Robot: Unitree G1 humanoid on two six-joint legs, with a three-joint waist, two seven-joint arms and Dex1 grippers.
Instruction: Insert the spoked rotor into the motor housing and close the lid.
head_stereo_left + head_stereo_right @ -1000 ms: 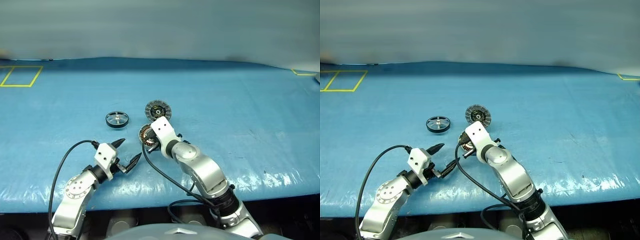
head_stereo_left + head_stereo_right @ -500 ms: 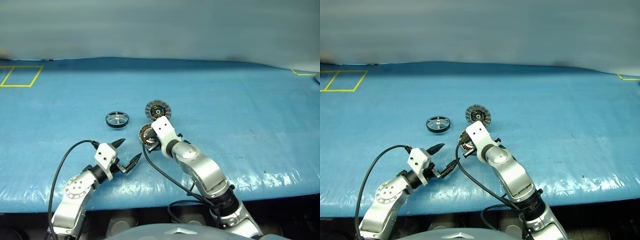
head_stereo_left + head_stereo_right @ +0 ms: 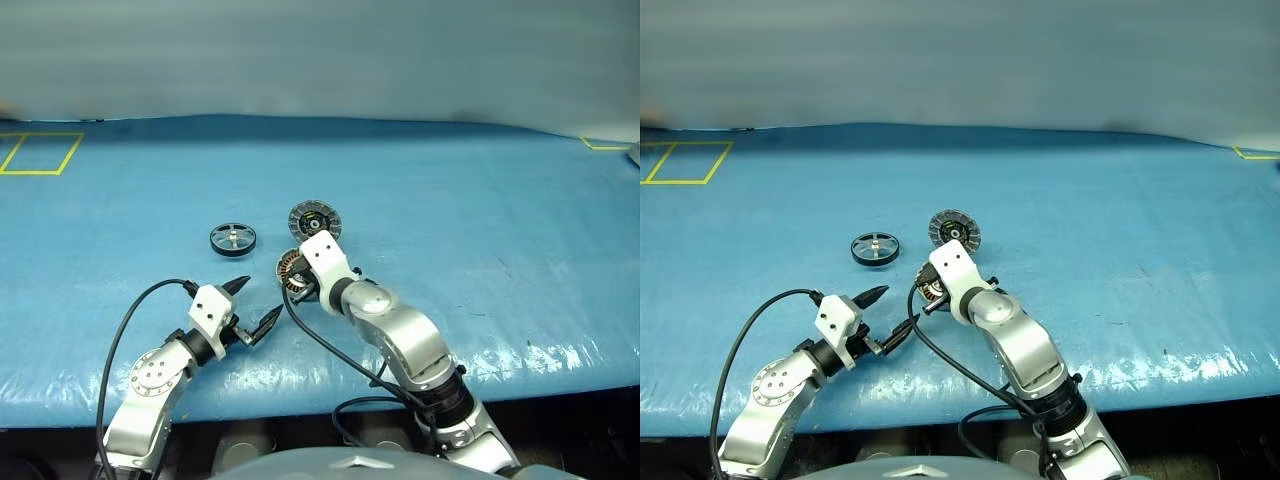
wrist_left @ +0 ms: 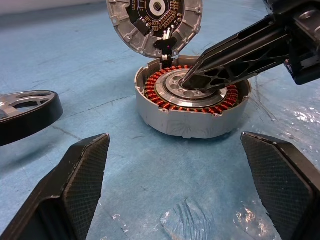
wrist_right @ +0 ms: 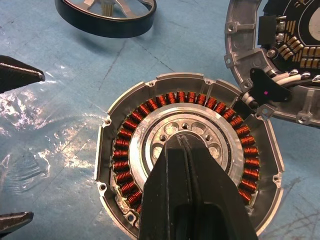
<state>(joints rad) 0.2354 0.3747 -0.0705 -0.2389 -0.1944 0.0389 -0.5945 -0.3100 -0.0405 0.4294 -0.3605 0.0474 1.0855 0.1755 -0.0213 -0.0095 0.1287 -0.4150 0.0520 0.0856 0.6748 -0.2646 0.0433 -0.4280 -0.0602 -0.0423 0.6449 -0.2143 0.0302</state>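
Observation:
The motor housing (image 5: 124, 134) lies open on the blue mat, its copper winding ring around a silver centre facing up. My right gripper (image 5: 183, 141) is shut, its tips resting on that silver centre (image 4: 172, 87). The lid (image 3: 315, 218) stands tilted open just behind the housing, joined at its edge, inner face toward the front. The spoked rotor (image 3: 233, 239) lies flat on the mat to the left of the housing, apart from both grippers. My left gripper (image 3: 258, 302) stands open near the front, level with the mat, its fingers (image 4: 82, 170) pointing at the housing with nothing between them.
The blue mat (image 3: 480, 230) covers the whole table. A yellow tape square (image 3: 42, 152) marks the far left corner and another tape mark (image 3: 605, 146) the far right. The table's front edge (image 3: 520, 380) runs close below the arms.

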